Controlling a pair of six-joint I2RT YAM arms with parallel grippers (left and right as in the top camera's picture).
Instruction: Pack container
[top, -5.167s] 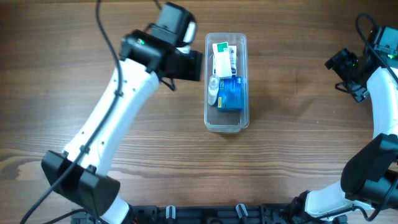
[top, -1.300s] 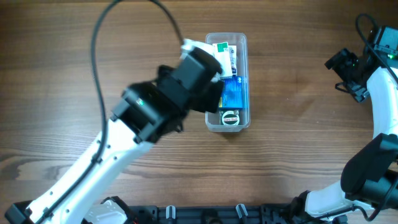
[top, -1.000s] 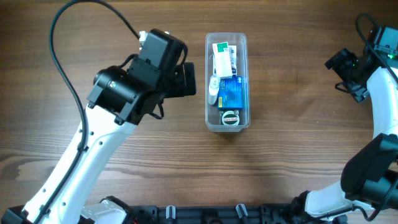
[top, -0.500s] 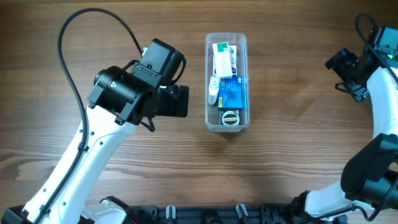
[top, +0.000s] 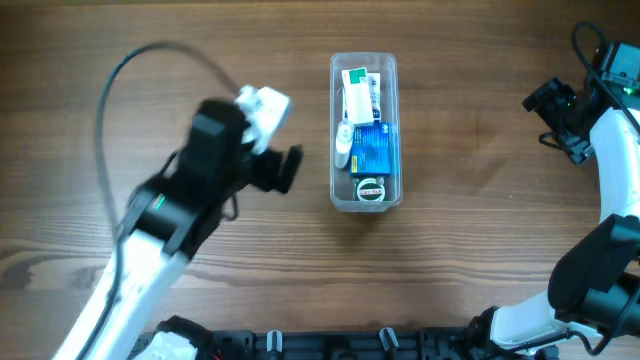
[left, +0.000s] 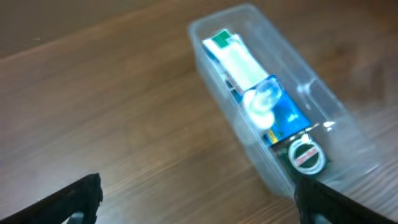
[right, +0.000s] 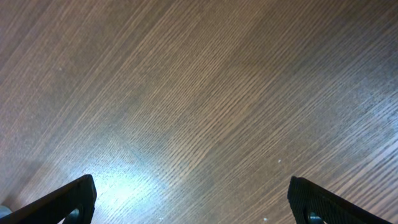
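Observation:
The container (top: 364, 200), a clear long plastic tub, stands at the table's middle. It holds a white and green box (top: 359, 90), a small clear bottle (top: 343, 145), a blue box (top: 375, 148) and a round green tin (top: 371, 189). The container also shows in the left wrist view (left: 339, 134) with the tin (left: 306, 155) at its near end. My left gripper (top: 287, 168) is open and empty, left of the tub; its fingertips show in the left wrist view (left: 196, 205). My right gripper (top: 553, 103) is open and empty at the far right, over bare wood (right: 193, 205).
The wooden table (top: 480, 240) runs all round the tub. My left arm (top: 160, 240) stretches from the front left, with a black cable (top: 110, 100) looping above it. My right arm (top: 610, 200) stands along the right edge.
My left gripper put a round green tin into the tub's near end, then drew back to the left. The arm now pulls back toward the front. The right arm has not moved.

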